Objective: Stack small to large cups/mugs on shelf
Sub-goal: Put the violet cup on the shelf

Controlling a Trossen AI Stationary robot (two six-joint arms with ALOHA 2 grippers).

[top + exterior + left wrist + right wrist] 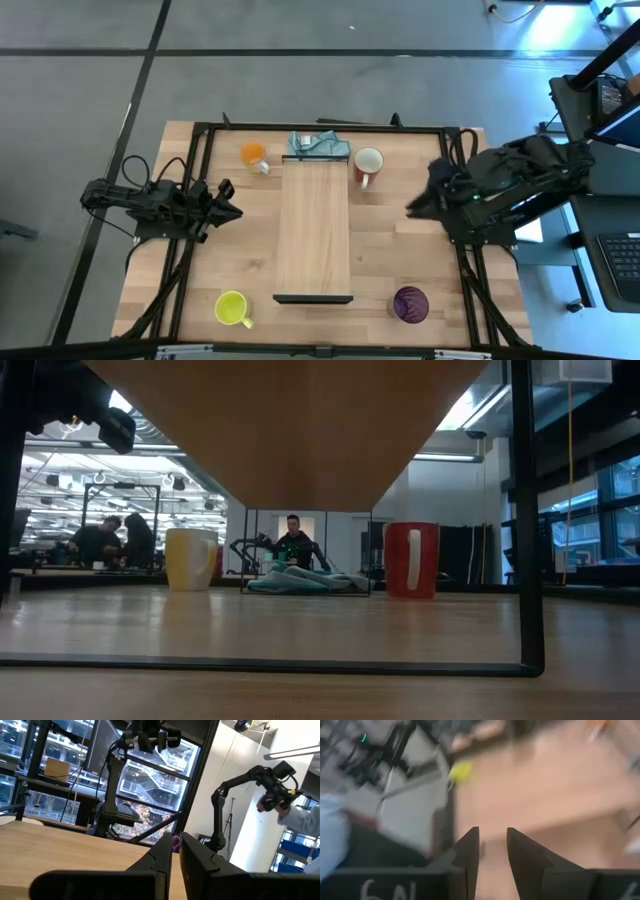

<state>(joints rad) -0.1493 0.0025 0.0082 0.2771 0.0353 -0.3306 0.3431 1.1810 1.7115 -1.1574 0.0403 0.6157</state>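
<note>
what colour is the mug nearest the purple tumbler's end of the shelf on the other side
Yellow-green mug, clearest in the high view.

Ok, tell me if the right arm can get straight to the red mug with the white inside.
Probably yes. The right gripper hovers empty high above the table, well away from the red, white-lined mug, with only bare wooden tabletop between them; the pale wooden shelf plank lies on the mug's far side.
</note>
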